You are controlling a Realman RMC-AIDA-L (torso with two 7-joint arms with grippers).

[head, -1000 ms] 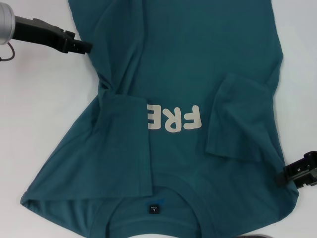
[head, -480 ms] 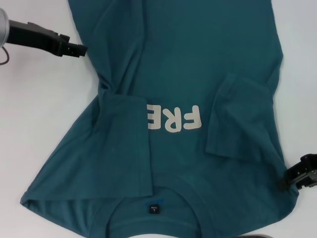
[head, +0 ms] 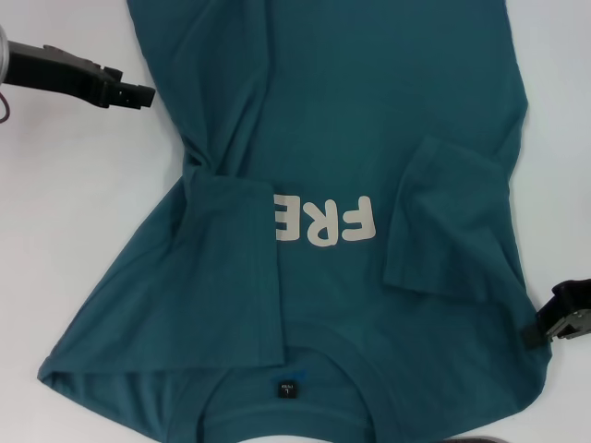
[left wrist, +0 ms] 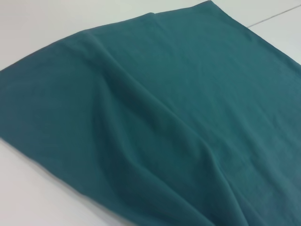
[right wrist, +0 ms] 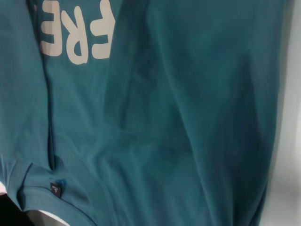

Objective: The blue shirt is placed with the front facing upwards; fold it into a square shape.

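1. Far left in the head view: left gripper [head: 138, 93] reaching in over the bare white table [head: 74, 231], black fingers partly open, holding nothing, just beside the left edge of the cloth
2. In the left wrist view: only smooth teal fabric [left wrist: 164, 117] with soft diagonal ripples, white tabletop [left wrist: 37, 197] showing past its edge
3. Filling the middle of the head view: the blue shirt [head: 369, 111], spread flat on the table, front up, collar [head: 286, 365] on the near side towards the robot, hem end running out of view on the far side
4. On the shirt's left part: left sleeve [head: 231, 268] folded inward over the chest, its edge lying across the white lettering [head: 325, 224], so that only "FRE" reads, upside down from here; bunched creases just beyond the fold
5. Inside the collar: small dark label [head: 287, 388], seen again in the right wrist view [right wrist: 56, 189] below the letters [right wrist: 75, 33]
6. Right of the lettering: right sleeve [head: 448, 221] turned in over the body, lying flat
7. Far right: right gripper [head: 545, 328] at the shirt's right edge near the shoulder, largely cut off by the frame; nearly closed and still closing, fingers touching the cloth
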